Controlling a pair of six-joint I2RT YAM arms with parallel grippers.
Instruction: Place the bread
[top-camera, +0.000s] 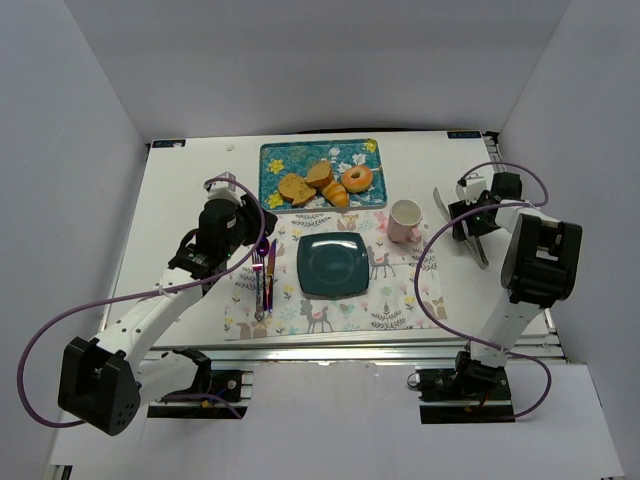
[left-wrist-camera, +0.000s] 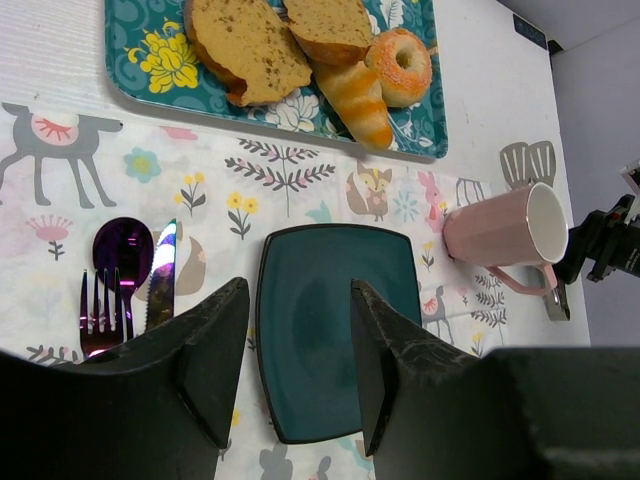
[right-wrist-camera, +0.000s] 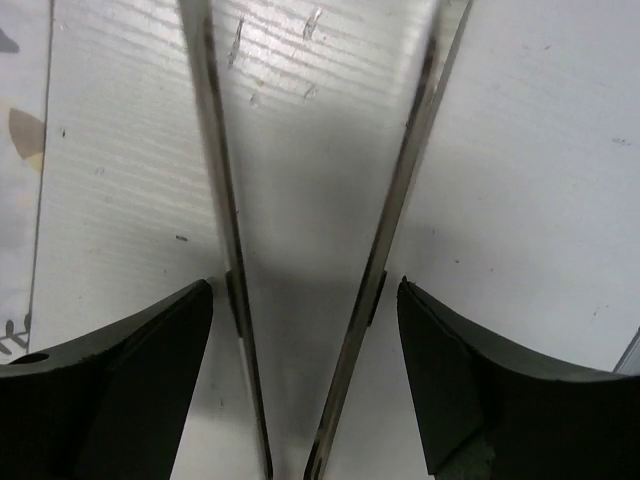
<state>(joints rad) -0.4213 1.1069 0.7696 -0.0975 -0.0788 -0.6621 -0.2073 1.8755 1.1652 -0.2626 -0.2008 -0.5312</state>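
The bread lies on a teal flowered tray (top-camera: 275, 160) at the back: two brown slices (top-camera: 297, 188) (top-camera: 320, 174), a croissant (top-camera: 335, 194) and a glazed doughnut (top-camera: 357, 178). They show in the left wrist view too: slice (left-wrist-camera: 245, 45), croissant (left-wrist-camera: 355, 100), doughnut (left-wrist-camera: 400, 65). A dark teal square plate (top-camera: 332, 264) (left-wrist-camera: 330, 270) sits bare on the placemat. My left gripper (top-camera: 265, 235) (left-wrist-camera: 298, 290) is open and empty, above the plate's left edge. My right gripper (top-camera: 470, 222) (right-wrist-camera: 303, 288) is open, its fingers straddling the two arms of metal tongs (top-camera: 440, 205) (right-wrist-camera: 215, 150) lying on the table.
A pink cup (top-camera: 404, 220) (left-wrist-camera: 500, 225) stands right of the plate. A purple fork (left-wrist-camera: 100, 315), spoon (left-wrist-camera: 122, 245) and knife (left-wrist-camera: 163, 270) lie left of it on the patterned placemat (top-camera: 390, 300). White walls enclose the table.
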